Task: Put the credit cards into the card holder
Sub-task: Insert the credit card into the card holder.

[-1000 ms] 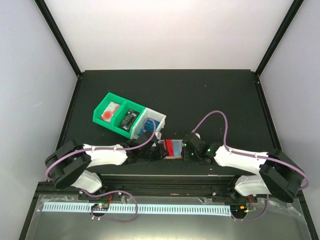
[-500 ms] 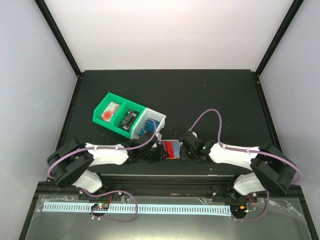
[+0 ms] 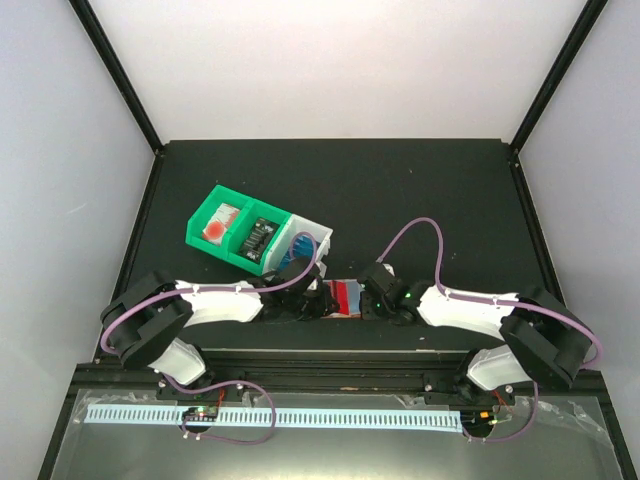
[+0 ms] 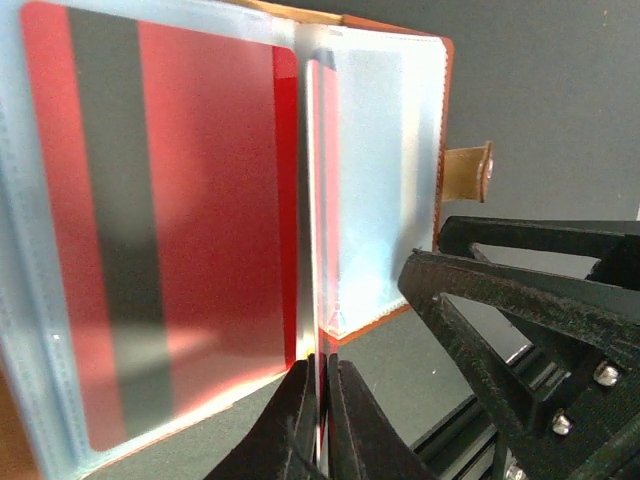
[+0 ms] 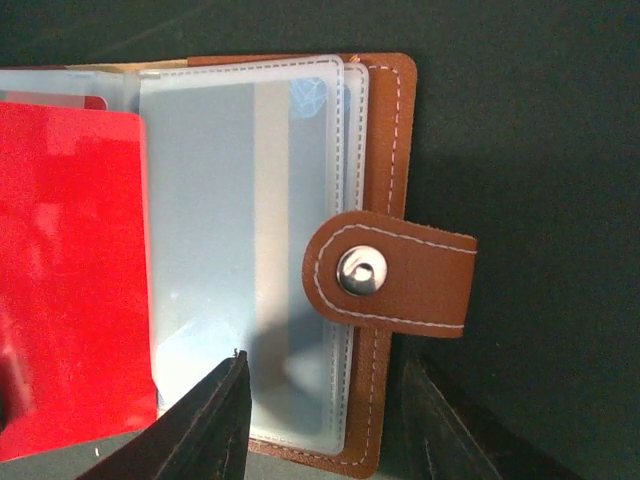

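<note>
The brown card holder (image 3: 345,297) lies open at the table's near edge, between my grippers. In the right wrist view its snap tab (image 5: 390,272) lies over clear pockets (image 5: 240,260), with a red card (image 5: 70,290) on the left half. The left wrist view shows another red card (image 4: 180,220), with a dark stripe, behind clear plastic. My left gripper (image 4: 322,375) is shut on a thin red-edged sheet (image 4: 316,200) standing edge-on at the fold; I cannot tell whether it is a card or a pocket leaf. My right gripper (image 5: 330,420) is open over the holder's near right edge.
A green bin (image 3: 232,232) and a joined white bin (image 3: 305,240) stand behind and left of the holder. They hold a red-and-white card (image 3: 215,229), a black card (image 3: 260,238) and a blue card (image 3: 301,245). The table's front rail (image 3: 320,352) runs just below both grippers.
My left gripper has barely moved over the holder's left half. My right gripper was already at the holder and has barely moved.
</note>
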Controlling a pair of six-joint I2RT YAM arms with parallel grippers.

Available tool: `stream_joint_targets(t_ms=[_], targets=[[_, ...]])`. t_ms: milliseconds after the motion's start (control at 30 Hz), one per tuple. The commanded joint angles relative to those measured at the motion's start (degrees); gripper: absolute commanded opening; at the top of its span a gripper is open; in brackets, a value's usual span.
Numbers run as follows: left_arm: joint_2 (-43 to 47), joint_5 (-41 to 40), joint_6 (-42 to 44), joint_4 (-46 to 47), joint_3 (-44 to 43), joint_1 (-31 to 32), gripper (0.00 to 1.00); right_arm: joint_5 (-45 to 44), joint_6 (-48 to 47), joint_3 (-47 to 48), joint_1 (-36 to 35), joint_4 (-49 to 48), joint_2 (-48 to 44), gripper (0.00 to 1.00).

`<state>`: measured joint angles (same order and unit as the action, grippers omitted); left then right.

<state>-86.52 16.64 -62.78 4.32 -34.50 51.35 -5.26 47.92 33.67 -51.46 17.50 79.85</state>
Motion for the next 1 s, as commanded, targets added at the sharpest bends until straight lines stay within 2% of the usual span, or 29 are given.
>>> stream_joint_targets(t_ms=[0,167,433,767,967], targets=[[0.64,-1.38,-0.51,-2.33,-0.16,-0.38,0.06,-0.62,0.72,-0.56,-0.25,1.14,1.88,0.44],[1.12,-1.18,-0.63,-2.54,0.09,-0.45,0.06,-0.72,0.48,0.07,-0.22,1.53,2.91,0.39],[3.56,-4.28,-2.45,-3.05,1.99,-1.05,0.05,-1.04,0.57,-0.36,-0.27,1.82,2.68,0.37],[1.66,0.36,-2.26,1.02,1.59,-1.69,0.04,-0.46,0.52,-0.45,-0.25,1.14,2.89,0.37],[4.47,0.8,-3.0,1.62,2.15,-1.65,0.04,-0.54,0.54,-0.53,-0.23,1.22,2.85,0.35]])
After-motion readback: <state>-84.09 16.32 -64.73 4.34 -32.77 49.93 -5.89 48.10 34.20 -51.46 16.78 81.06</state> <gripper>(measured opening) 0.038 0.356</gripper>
